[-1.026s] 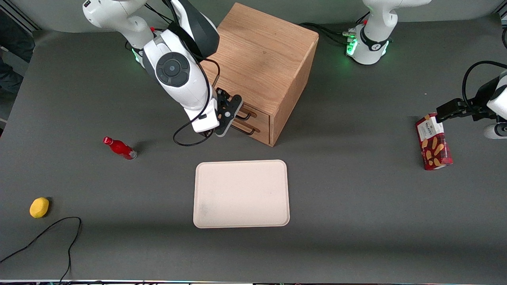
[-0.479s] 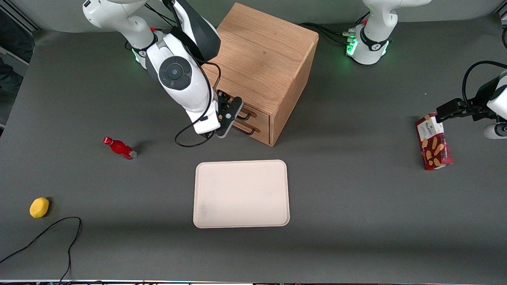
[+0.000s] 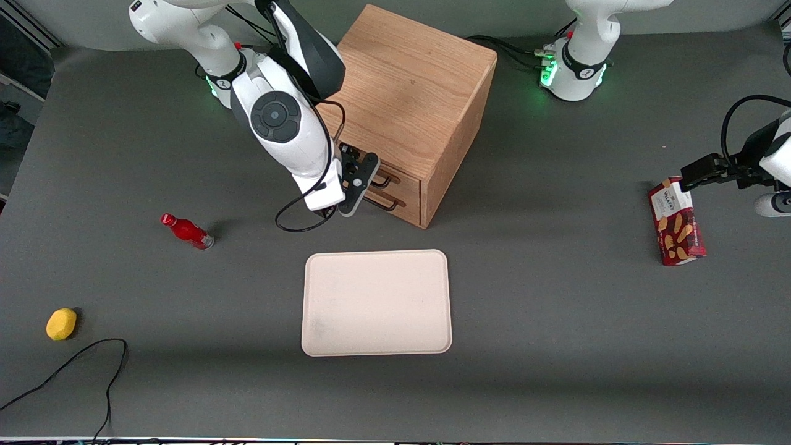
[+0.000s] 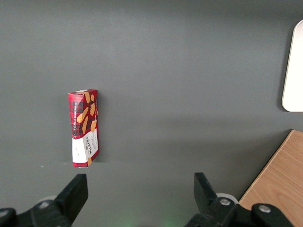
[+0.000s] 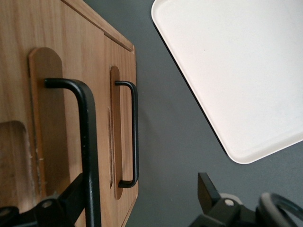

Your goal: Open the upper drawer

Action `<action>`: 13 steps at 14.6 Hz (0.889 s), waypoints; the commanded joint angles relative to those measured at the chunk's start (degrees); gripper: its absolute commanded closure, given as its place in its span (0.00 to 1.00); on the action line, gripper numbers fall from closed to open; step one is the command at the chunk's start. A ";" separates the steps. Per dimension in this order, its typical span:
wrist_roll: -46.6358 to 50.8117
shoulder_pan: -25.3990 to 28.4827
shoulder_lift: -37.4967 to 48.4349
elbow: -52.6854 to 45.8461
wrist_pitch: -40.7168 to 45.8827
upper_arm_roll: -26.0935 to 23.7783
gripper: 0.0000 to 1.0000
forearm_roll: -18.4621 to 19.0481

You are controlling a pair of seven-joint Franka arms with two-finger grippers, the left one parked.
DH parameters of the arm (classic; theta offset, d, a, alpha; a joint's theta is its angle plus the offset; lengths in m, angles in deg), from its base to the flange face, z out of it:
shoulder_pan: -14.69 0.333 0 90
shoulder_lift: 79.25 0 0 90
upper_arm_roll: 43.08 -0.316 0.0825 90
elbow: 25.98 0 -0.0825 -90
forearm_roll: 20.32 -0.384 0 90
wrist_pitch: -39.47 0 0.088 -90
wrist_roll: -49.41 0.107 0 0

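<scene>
The oak cabinet [image 3: 408, 86] stands on the grey table, its two drawers facing the front camera. The upper drawer [image 5: 19, 85] looks shut, and its thin black bar handle [image 5: 87, 142] is close in the right wrist view and also shows in the front view [image 3: 384, 180]. The lower drawer's handle [image 5: 135, 132] lies beside it. My right gripper [image 3: 364, 185] is open in front of the drawers. In the wrist view the gripper [image 5: 139, 203] has the upper handle's bar between its fingers, close against one finger [image 5: 71, 196]. The other finger [image 5: 207, 191] is well apart.
A cream tray [image 3: 377, 303] lies nearer the front camera than the cabinet. A red bottle [image 3: 185, 230], a yellow lemon [image 3: 61, 324] and a black cable [image 3: 74, 364] lie toward the working arm's end. A red biscuit box [image 3: 675, 221] lies toward the parked arm's end.
My right arm has hardly moved, keeping the open gripper at the drawer handles. The drawers have not moved.
</scene>
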 commanded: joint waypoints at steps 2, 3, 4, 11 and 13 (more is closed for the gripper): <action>-1.62 0.44 -0.64 0.50 -2.01 0.54 0.00 0.15; -1.62 0.44 -0.73 1.11 -2.80 0.46 0.00 0.59; -1.62 0.44 -0.82 1.73 -3.59 0.46 0.00 0.60; -1.62 0.26 -1.26 1.91 -4.30 0.54 0.00 0.69; -1.62 0.18 -1.52 1.65 -4.39 0.54 0.00 1.03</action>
